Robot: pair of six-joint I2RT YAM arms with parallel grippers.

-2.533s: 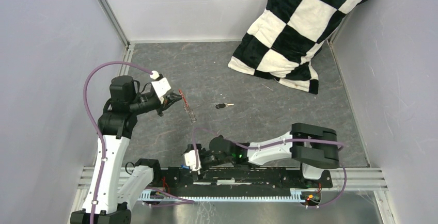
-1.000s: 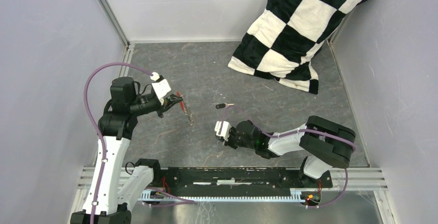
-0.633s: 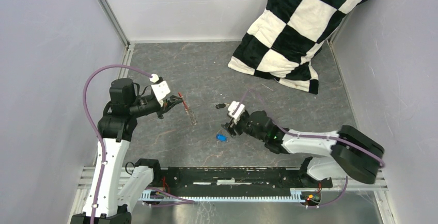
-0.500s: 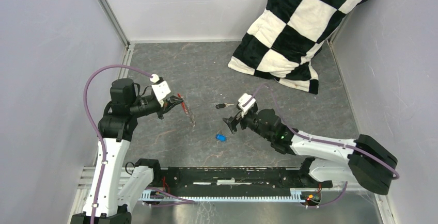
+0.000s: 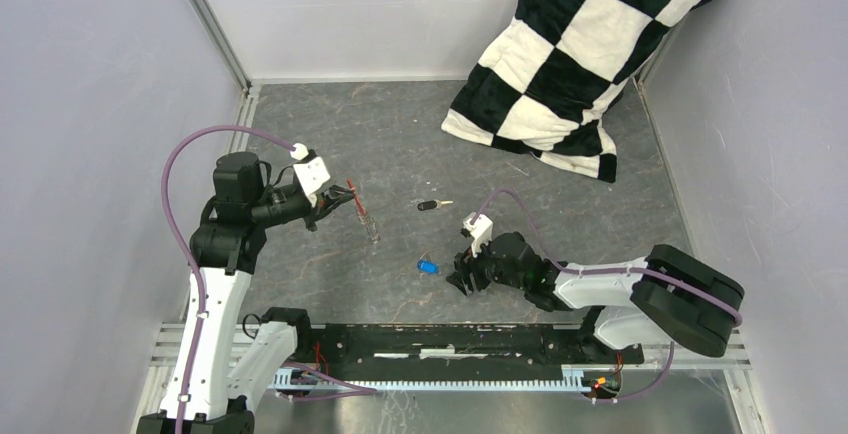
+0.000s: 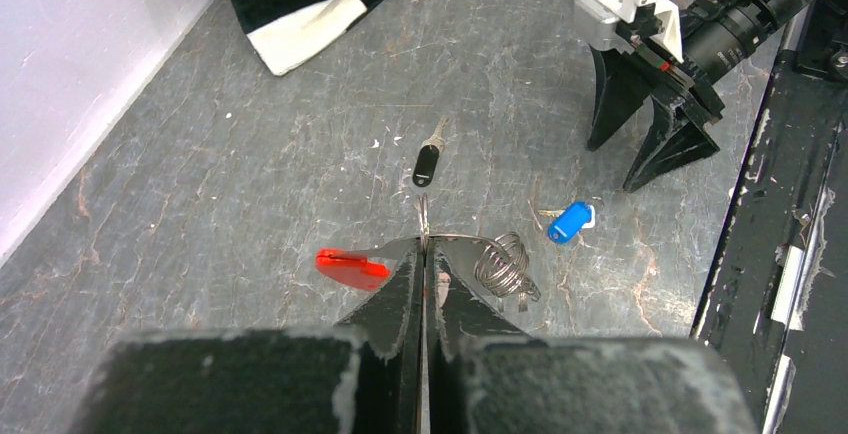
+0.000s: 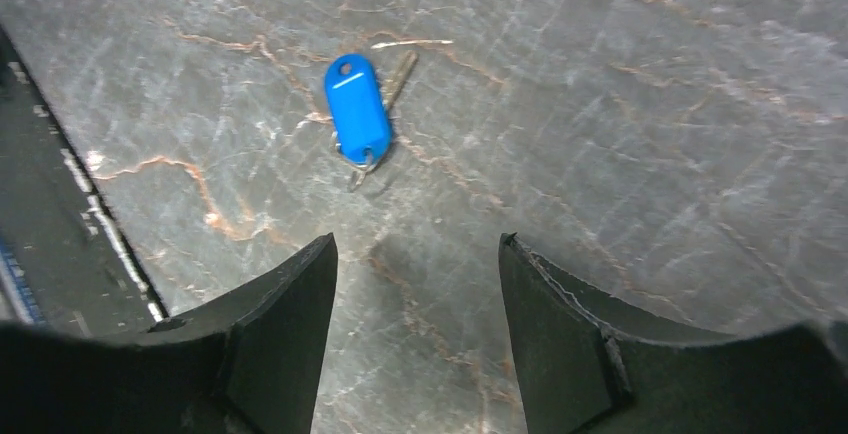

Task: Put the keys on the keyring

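My left gripper (image 5: 343, 197) is shut on the keyring (image 5: 362, 212) and holds it above the table. In the left wrist view the gripper (image 6: 424, 239) pinches the thin metal loop, with the red tag (image 6: 350, 267) hanging left and a wire coil (image 6: 503, 265) hanging right. The blue-headed key (image 5: 427, 267) lies flat on the table; it also shows in the left wrist view (image 6: 570, 221) and the right wrist view (image 7: 357, 121). The black-headed key (image 5: 430, 205) lies farther back, and also shows in the left wrist view (image 6: 427, 162). My right gripper (image 5: 460, 280) is open and empty, low over the table just right of the blue key, which lies ahead of its tips (image 7: 415, 244).
A black-and-white checkered cushion (image 5: 580, 54) leans in the back right corner. Grey walls enclose the table on three sides. The black mounting rail (image 5: 450, 339) runs along the near edge, close behind my right gripper.
My right arm swung out from the near rail; the blue key now lies on the table. The gripper reached toward the black key, then drew back beside the blue key. My left gripper barely moved.
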